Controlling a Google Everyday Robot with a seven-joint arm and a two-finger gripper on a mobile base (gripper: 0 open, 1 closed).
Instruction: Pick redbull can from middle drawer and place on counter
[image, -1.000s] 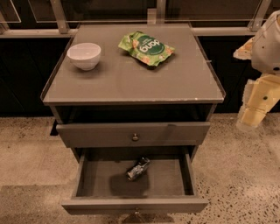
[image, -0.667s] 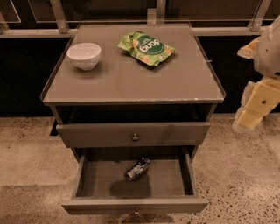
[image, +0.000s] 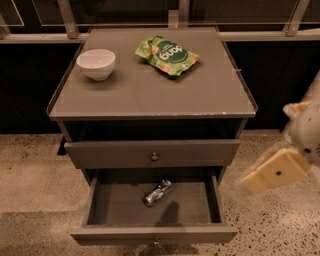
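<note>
The redbull can (image: 157, 192) lies on its side in the open middle drawer (image: 150, 233), near the centre of the tray. The counter (image: 150, 90) is the flat grey-brown cabinet top above it. My gripper (image: 272, 174), cream-coloured and blurred, hangs in the air to the right of the cabinet at about drawer height. It is well apart from the can and touches nothing.
A white bowl (image: 96, 63) stands at the counter's left rear. A green snack bag (image: 167, 55) lies at the rear middle. The drawer (image: 152, 152) above the open one is shut. Speckled floor surrounds the cabinet; a dark railed wall runs behind.
My gripper has moved down and left, closer to the cabinet's right side. The can, bowl and bag have not moved.
</note>
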